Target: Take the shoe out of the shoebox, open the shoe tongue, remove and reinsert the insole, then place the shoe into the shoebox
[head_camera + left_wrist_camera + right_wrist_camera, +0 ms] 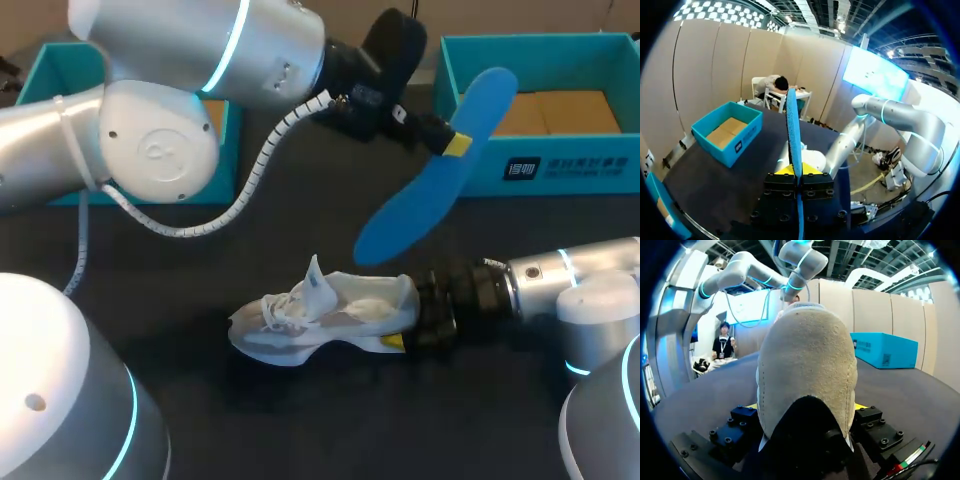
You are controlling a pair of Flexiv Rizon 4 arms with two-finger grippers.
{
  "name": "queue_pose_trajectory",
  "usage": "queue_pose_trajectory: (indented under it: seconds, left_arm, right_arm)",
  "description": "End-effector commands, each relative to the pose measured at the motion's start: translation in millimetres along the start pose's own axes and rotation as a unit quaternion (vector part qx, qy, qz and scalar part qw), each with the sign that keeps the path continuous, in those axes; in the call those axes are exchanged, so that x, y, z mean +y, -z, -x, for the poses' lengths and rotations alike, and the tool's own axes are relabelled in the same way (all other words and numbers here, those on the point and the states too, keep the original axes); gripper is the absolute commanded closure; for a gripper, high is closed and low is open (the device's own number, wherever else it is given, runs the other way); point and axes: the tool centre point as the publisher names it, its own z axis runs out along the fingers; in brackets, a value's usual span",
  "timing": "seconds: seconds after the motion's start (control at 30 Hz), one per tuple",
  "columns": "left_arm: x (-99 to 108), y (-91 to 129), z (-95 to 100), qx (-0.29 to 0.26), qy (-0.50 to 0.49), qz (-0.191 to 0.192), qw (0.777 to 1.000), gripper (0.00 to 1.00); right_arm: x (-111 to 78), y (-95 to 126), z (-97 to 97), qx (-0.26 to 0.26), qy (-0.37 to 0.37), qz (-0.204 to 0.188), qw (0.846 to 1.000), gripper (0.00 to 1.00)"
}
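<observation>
Dark surface (300, 430), matte black. White shoe (320, 320) stands on its sole near the middle. Open teal shoebox (560, 172) sits at the far right; second teal box (50, 75) at the far left.

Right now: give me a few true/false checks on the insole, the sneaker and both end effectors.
1. The left end effector is shut on the blue insole. True.
2. The insole lies flat on the table. False: it is held up in the air.
3. The right end effector is shut on the white sneaker at its heel. True.
4. The sneaker sits in the teal shoebox. False: it lies on the table, outside the shoebox.
</observation>
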Motion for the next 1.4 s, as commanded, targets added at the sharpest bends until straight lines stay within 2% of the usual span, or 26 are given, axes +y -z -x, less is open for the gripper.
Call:
queue_pose_trajectory:
  seconds: [0.03,0.2,0.47,0.6,1.1,1.2,1.4]
  left_arm:
    - [1,18,-8.4,0.021,0.001,-0.031,0.999,1.0]
    - [-11,45,-15.3,0.055,0.01,-0.061,0.997,1.0]
    - [-25,75,-19.5,0.084,0.001,-0.095,0.992,1.0]
    - [-28,97,-20.1,0.125,0.012,-0.102,0.987,1.0]
    - [-28,97,-21.5,0.133,0.012,-0.108,0.985,1.0]
    - [-29,107,-27.5,0.14,0.015,-0.126,0.982,1.0]
    - [-36,143,-31.2,0.167,0.045,-0.162,0.972,1.0]
  right_arm:
    - [0.8,-1,-1.3,-0.001,0.0,-0.002,1.0,1.0]
    - [0.8,-1,-1.3,-0.001,0.0,-0.002,1.0,1.0]
    - [0.8,-1,-1.3,-0.001,0.0,-0.002,1.0,1.0]
    - [0.8,-1,-1.3,-0.001,0.0,-0.002,1.0,1.0]
    - [0.8,-1,-1.3,-0.001,0.0,-0.002,1.0,1.0]
    - [0.8,-1,-1.3,-0.001,0.0,-0.002,1.0,1.0]
    - [0.8,-1,-1.3,-0.001,0.0,-0.002,1.0,1.0]
